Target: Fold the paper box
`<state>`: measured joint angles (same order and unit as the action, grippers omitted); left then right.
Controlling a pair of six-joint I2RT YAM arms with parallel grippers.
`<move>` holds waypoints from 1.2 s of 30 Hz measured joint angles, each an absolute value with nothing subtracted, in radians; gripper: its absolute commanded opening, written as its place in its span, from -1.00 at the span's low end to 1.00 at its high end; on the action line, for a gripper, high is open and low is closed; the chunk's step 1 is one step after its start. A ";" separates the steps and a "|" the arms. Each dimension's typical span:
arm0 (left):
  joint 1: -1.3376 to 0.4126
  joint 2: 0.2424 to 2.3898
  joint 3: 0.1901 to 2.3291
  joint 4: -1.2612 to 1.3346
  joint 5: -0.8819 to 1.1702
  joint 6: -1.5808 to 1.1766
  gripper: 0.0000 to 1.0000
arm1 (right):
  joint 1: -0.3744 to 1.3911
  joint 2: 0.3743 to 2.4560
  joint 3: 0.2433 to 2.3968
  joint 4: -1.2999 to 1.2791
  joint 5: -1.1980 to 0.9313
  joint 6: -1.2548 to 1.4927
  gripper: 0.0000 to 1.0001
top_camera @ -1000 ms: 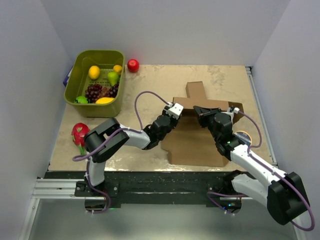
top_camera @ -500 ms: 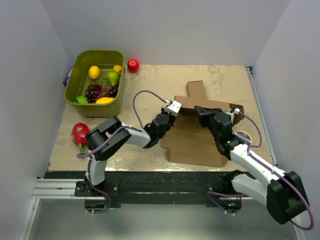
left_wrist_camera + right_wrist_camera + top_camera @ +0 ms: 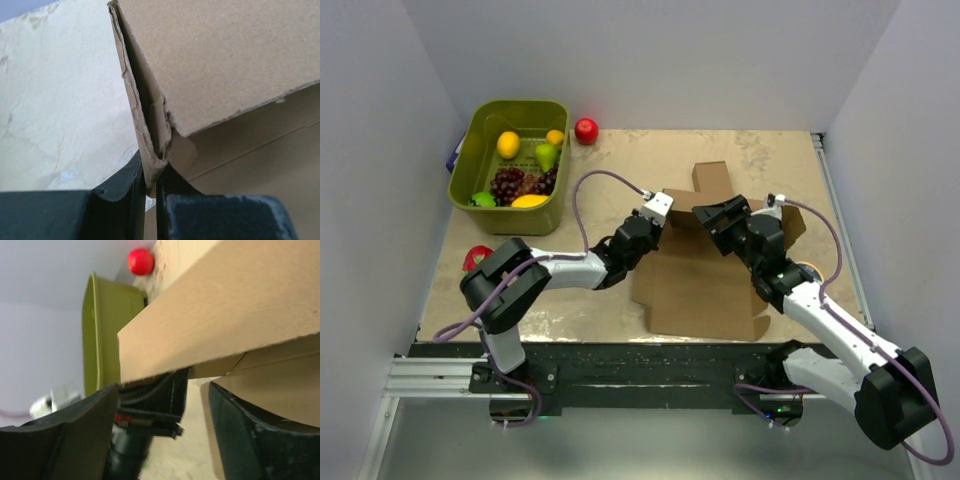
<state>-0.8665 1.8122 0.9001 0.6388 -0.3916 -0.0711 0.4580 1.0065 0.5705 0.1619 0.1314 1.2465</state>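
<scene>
Right fingers newly apart, arm outstretched

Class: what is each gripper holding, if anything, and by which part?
The left gripper pinches the paper box by the frayed edge of a flap. The right gripper is open, holding nothing.

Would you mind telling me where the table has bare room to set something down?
Bare: the far strip of table between the red apple and the right rail, behind the paper box; also the near-left patch below the left arm. Crowded: the green basket corner and the middle, where both arms work the box.
</scene>
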 measured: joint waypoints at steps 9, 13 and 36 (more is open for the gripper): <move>-0.765 1.633 0.844 0.339 -0.301 -0.155 -1.00 | 0.459 0.908 0.785 -0.141 0.087 0.821 0.73; -0.726 1.557 0.810 0.248 -0.276 -0.166 -1.00 | 0.459 0.903 0.853 -0.294 0.134 0.680 0.74; -0.627 1.453 0.785 0.089 -0.169 -0.131 -1.00 | 0.459 1.010 0.722 -0.421 0.519 0.496 0.60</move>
<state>-0.6273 1.4528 0.7845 0.0887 -0.1688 -0.1310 0.4587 1.0096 0.7216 -0.4213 0.5190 0.4957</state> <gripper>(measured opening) 0.133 0.856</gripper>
